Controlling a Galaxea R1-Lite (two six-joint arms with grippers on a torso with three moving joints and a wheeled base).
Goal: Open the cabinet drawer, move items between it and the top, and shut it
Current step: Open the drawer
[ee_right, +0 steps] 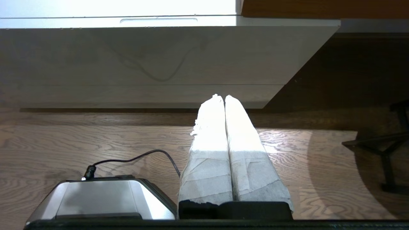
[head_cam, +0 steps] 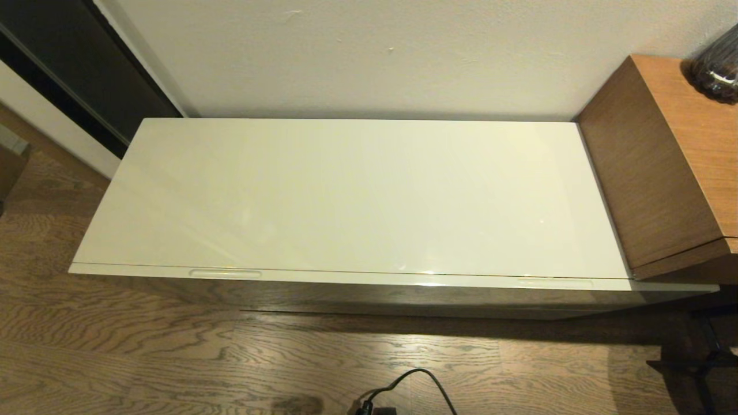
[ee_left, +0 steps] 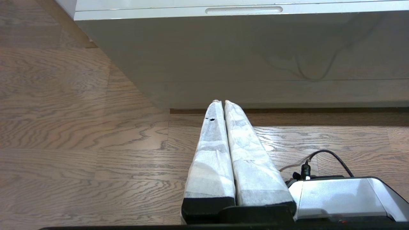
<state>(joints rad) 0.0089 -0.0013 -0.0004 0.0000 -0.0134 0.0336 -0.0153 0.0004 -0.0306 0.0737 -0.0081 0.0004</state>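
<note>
While both arms are held low over the floor, the cabinet drawer [head_cam: 369,278] is seen shut, lying at twelve o'clock from each. The left gripper [ee_left: 221,103] and right gripper [ee_right: 221,96] are pressed together; each slot is equally near its own arm.

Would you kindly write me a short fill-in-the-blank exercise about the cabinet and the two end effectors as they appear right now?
1. The cabinet drawer is fully ____.
2. The fingers of the left end effector are pressed ____, holding nothing.
3. The right end effector hangs low over the wooden ____ in front of the cabinet.
4. The top has ____ items lying on it.

Missing words: closed; together; floor; no
</note>
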